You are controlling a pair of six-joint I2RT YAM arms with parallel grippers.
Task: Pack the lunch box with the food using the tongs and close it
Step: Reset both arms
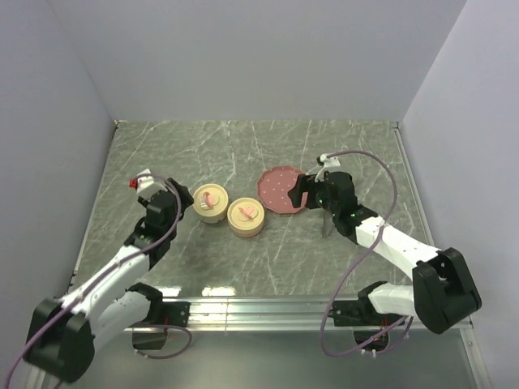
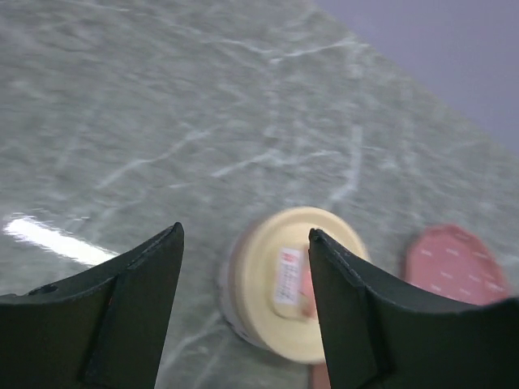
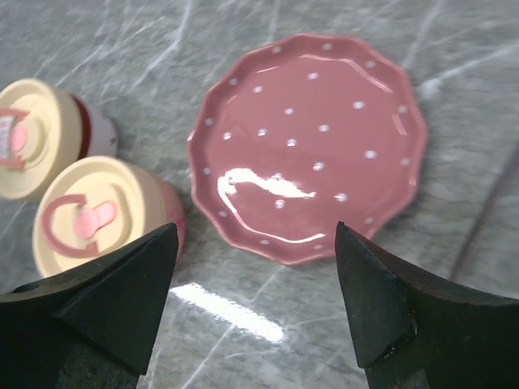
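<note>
Legible text: none. Item: one small white label (image 2: pixel 288 275), reddish print, on the cream lid (image 2: pixel 258 301) just ahead of the left hand (image 2: pixel 245 233); characters too blurred to read.

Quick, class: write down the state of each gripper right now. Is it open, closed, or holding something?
Left gripper: open, holding nothing.
Right gripper: open, holding nothing.
</note>
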